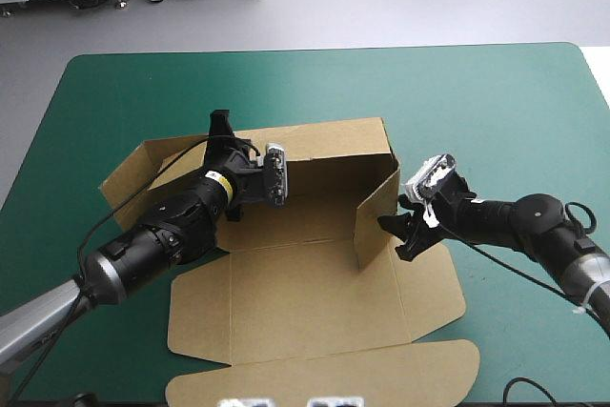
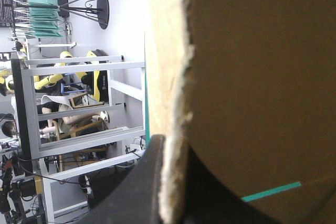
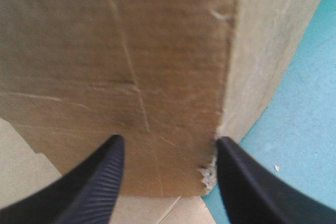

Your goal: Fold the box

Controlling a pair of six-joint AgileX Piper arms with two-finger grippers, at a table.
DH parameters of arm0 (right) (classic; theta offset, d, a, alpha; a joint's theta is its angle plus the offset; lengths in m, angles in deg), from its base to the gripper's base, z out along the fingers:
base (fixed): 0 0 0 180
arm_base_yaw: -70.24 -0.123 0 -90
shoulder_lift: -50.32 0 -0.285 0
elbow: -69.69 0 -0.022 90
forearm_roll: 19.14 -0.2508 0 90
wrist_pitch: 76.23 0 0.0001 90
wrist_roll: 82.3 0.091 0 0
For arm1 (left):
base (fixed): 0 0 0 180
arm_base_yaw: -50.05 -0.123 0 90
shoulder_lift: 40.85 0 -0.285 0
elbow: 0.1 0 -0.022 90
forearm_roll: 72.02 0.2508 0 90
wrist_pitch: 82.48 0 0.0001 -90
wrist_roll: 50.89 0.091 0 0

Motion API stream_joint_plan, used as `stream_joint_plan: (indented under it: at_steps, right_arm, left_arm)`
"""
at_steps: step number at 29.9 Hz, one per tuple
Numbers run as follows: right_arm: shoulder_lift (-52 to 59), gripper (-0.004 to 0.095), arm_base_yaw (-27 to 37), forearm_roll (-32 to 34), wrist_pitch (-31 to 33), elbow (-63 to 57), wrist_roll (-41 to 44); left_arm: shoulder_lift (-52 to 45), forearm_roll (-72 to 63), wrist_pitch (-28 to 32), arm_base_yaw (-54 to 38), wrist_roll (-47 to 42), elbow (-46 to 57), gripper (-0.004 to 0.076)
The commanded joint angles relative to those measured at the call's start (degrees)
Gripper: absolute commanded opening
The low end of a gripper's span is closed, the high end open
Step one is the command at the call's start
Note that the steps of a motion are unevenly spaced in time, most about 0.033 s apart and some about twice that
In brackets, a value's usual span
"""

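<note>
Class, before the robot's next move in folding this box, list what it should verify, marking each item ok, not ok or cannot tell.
1. Left gripper holds the back wall of the box: ok, shut on its top edge.
2. Right gripper holds the side wall: not ok, open, wall just ahead.
3. Back wall raised: ok.
4. Side wall upright: ok.
5. Lid flat on the table: ok.
6. Corner between the two walls tucked: cannot tell.
</note>
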Motion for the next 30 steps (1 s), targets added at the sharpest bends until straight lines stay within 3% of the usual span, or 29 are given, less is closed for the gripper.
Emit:
stream_joint_plan:
  at_steps: [1,5,14,21,25,30]
  right_arm:
    - [1.82,0.0781,-0.05,-5.79,0.86,1.41,-3.69]
    - [1.82,0.0789,-1.89,-8.56,0.18,1.41,-8.26]
    - [1.72,0.0788,-7.34,-9.51,-13.14,1.41,-6.57]
    - [-1.95,0.0785,-7.48,-14.13,-13.7,1.41,-6.86]
    - [-4.56,0.0715,-7.48,-14.37,-13.44,1.41,-7.02]
    - [-5.15,0.0535,-7.48,-15.97,-13.06,1.62,-7.02]
  left_arm:
    - [-1.7,0.77,-0.29,0.19,-0.15,-1.23,-0.0009]
    - [-1.7,0.19,0.68,0.19,1.28,-1.23,-0.0009]
    - [-1.2,-3.41,0.81,0.44,3.1,-1.23,-0.0008]
    - [-0.72,-7.56,0.56,4.17,7.51,-1.23,-0.0008]
    - [-0.72,-9.93,-0.64,4.2,7.8,-1.23,-0.0008]
    - [-0.72,-10.54,-2.17,4.2,9.31,-1.23,-0.0008]
